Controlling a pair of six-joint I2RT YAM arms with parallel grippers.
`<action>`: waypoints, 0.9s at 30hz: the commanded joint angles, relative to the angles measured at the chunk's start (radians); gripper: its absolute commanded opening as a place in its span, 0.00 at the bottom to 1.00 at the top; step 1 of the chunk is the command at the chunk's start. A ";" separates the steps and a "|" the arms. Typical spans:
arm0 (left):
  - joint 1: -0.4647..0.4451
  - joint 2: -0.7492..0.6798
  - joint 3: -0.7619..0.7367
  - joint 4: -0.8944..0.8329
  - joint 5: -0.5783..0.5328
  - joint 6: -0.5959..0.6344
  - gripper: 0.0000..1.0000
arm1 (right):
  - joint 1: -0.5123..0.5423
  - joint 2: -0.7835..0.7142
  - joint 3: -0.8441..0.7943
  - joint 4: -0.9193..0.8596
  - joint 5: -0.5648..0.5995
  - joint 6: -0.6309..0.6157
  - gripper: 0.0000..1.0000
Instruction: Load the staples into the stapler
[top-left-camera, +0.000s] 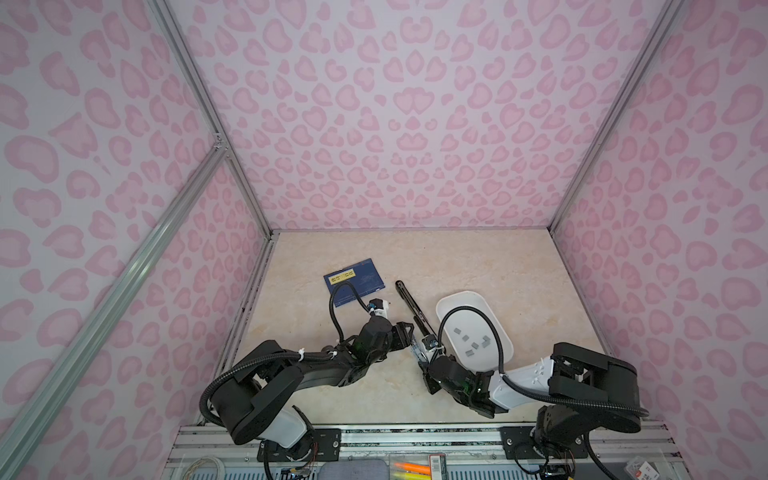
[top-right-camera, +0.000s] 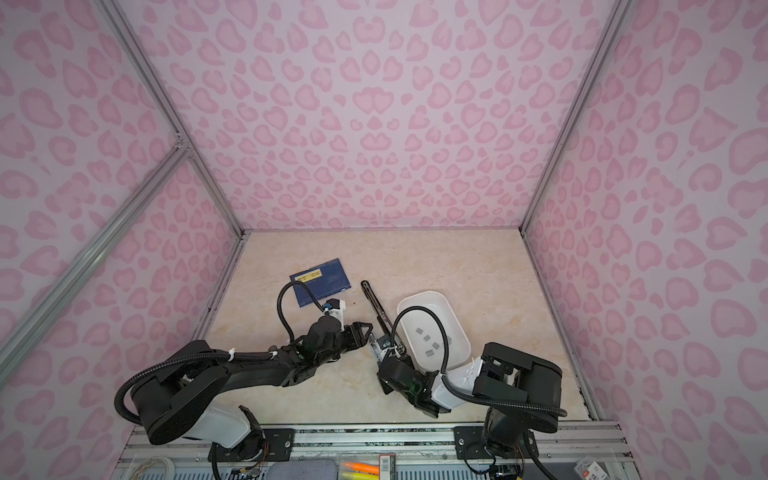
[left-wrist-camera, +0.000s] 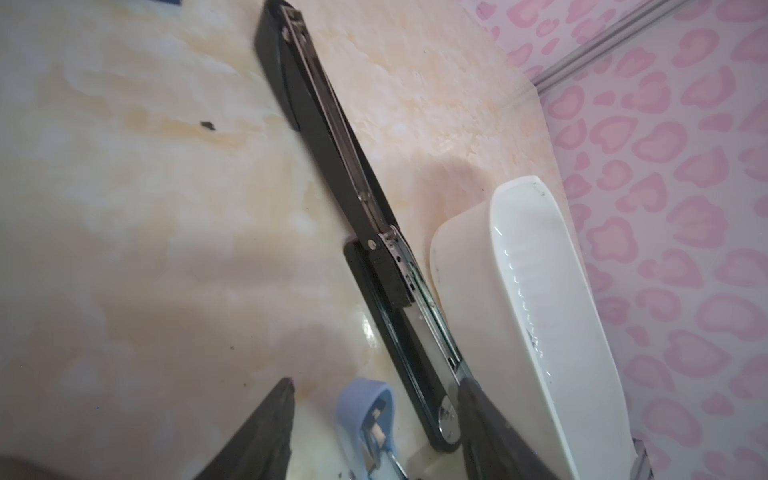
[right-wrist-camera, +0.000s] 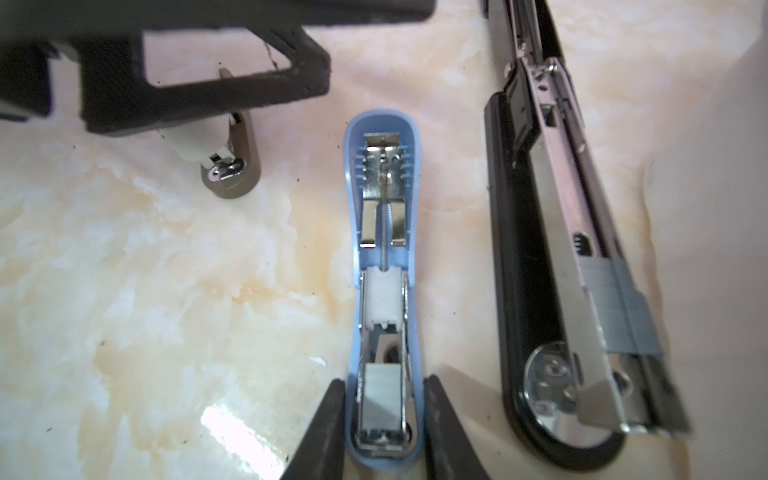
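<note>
A small blue stapler (right-wrist-camera: 384, 257) lies opened flat on the table, with a grey strip of staples (right-wrist-camera: 382, 395) in its channel. My right gripper (right-wrist-camera: 385, 386) is shut on its near end, one finger pressed against each side. A long black stapler (right-wrist-camera: 552, 232) lies open beside it, also holding a staple strip (right-wrist-camera: 619, 307). More loose staples (top-left-camera: 471, 337) lie in the white tray (top-left-camera: 461, 303). My left gripper (left-wrist-camera: 376, 382) stands open over the far tip of the blue stapler (left-wrist-camera: 365, 399), with one finger (left-wrist-camera: 473, 399) close to the black stapler's end.
A small taupe stapler (right-wrist-camera: 230, 166) sits on the table under the left gripper's frame. A blue card (top-left-camera: 355, 286) lies at the back left. The tray (left-wrist-camera: 540, 291) stands right against the black stapler (top-left-camera: 411, 303). Pink patterned walls close in three sides.
</note>
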 joint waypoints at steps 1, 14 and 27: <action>0.020 0.039 0.010 0.083 0.062 0.008 0.63 | -0.003 0.034 -0.014 0.050 -0.033 -0.003 0.24; 0.096 0.077 -0.010 0.106 0.146 0.019 0.61 | -0.027 0.122 0.044 0.128 -0.059 -0.022 0.22; 0.100 0.061 0.009 0.129 0.239 0.102 0.55 | -0.027 0.159 0.059 0.162 -0.065 -0.021 0.21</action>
